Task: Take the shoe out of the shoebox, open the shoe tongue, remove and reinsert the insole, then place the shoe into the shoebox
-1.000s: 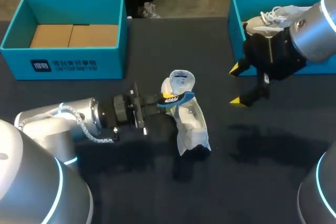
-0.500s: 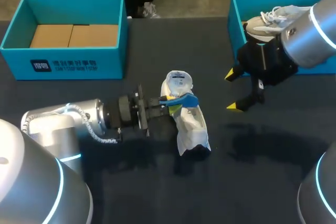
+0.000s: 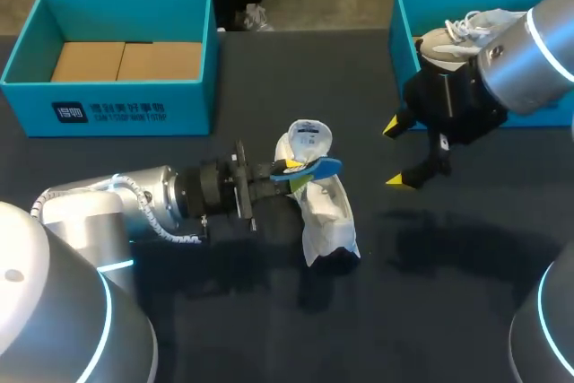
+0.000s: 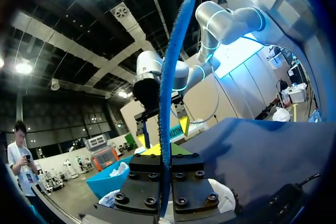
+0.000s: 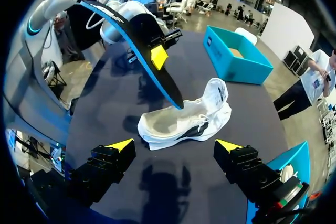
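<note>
A white shoe (image 3: 323, 208) lies on the dark table, in the head view near the middle; it also lies ahead of my right gripper (image 5: 175, 145) as the white shoe (image 5: 184, 124). My left gripper (image 3: 291, 168) is shut on a blue-edged insole (image 3: 316, 168) that slants up from the shoe's opening. Edge-on, the insole (image 4: 168, 93) stands between the left gripper's (image 4: 164, 153) yellow tips. The insole (image 5: 139, 43) shows its black face to the right wrist. My right gripper (image 3: 395, 153) hangs open to the right of the shoe, holding nothing.
A teal shoebox (image 3: 395, 20) at the back right holds another pale shoe (image 3: 457, 29). A second teal box (image 3: 117, 105) with cardboard inside stands at the back left, seen also as the teal box (image 5: 239, 53) beyond the shoe.
My right gripper has come down a little, still open. The left gripper keeps the insole and has barely moved.
</note>
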`<state>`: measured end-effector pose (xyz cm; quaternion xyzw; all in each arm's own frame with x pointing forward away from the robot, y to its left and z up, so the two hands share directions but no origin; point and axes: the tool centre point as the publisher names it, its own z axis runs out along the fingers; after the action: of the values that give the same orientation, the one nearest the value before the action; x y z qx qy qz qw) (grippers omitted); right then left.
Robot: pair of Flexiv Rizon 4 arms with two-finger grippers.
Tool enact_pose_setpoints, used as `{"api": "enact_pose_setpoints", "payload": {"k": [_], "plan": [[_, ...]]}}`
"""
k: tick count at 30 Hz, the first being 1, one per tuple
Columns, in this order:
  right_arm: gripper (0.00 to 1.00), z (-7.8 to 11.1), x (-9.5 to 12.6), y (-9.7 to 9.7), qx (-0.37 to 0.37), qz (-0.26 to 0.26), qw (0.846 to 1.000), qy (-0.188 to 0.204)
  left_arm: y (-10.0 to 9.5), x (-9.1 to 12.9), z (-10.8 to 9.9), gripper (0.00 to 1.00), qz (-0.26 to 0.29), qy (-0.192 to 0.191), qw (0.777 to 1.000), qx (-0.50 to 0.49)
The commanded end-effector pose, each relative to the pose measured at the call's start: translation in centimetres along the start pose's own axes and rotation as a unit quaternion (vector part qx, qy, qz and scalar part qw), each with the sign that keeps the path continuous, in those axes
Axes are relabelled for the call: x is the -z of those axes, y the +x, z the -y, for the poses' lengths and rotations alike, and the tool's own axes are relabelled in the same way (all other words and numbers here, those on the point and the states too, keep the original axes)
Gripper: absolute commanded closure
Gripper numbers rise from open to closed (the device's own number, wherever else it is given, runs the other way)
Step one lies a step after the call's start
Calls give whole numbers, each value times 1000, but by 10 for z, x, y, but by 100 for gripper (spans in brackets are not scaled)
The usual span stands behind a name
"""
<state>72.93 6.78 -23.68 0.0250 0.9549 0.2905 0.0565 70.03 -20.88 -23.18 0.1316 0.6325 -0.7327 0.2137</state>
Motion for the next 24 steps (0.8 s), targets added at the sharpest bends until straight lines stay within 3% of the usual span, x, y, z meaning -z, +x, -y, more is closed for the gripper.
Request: {"api": "enact_pose_setpoints", "payload": {"k": [1, 24], "plan": [[0, 0, -2, -1, 0, 0, 1000, 0, 6, -3, 1, 100, -2, 1, 1000, 4], [0, 0, -2, 0, 1, -1, 1000, 1, 30, -3, -18, 100, -10, -3, 1000, -24]]}}
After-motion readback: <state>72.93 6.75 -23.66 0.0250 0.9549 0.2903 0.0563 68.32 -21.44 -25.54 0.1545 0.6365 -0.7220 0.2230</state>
